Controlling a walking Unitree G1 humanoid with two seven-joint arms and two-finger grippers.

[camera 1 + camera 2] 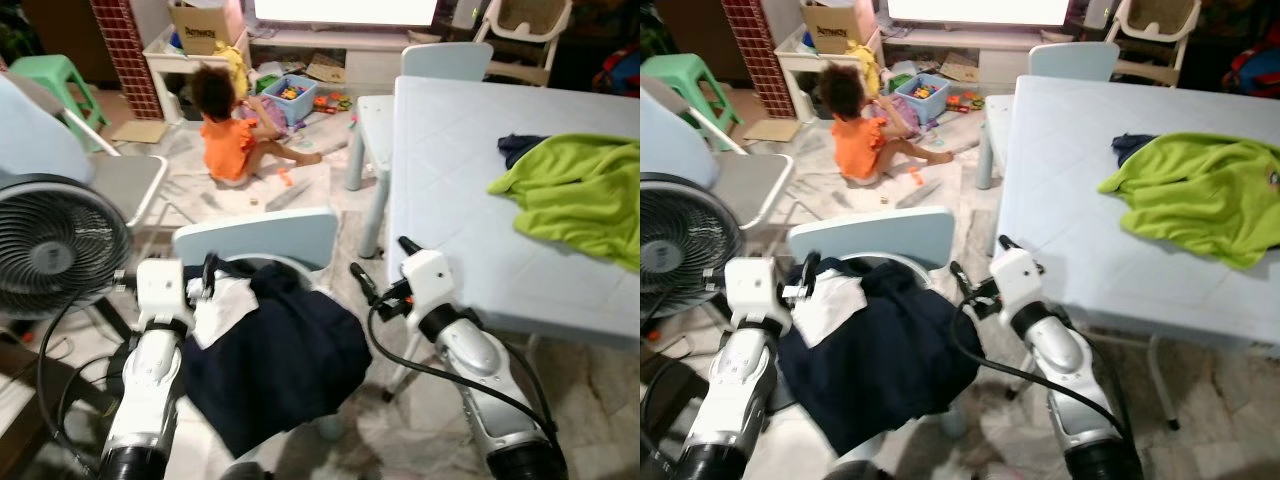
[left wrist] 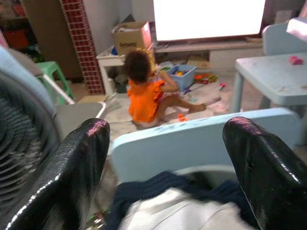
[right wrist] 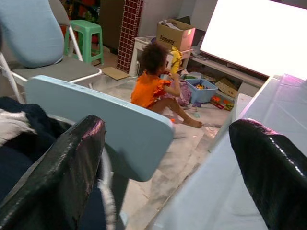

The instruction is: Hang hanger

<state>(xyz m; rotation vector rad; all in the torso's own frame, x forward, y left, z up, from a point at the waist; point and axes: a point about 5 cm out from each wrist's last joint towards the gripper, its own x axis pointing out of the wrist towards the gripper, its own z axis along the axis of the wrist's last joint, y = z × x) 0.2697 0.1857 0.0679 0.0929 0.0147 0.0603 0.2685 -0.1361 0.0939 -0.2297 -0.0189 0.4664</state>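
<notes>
A pale blue chair (image 1: 262,240) stands straight ahead, a dark navy garment (image 1: 280,350) with a white lining heaped over its seat; no hanger can be made out under it, so its direction cannot be told. A fan (image 1: 55,245) stands left, a pale blue table (image 1: 450,180) with a green cloth (image 1: 580,190) right. A person in orange (image 1: 225,135) sits on the marble floor (image 1: 300,190) beyond. The left gripper (image 2: 165,177) sits at the garment's edge and the right gripper (image 3: 163,167) beside the chair back — both spread wide, holding nothing.

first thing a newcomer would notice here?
Probably the dark navy garment heaped on the light blue chair right in front, with the left gripper at its white lining and the right gripper open beside it. Then the lime green cloth on the table, and a person sitting on the floor beyond.
</notes>
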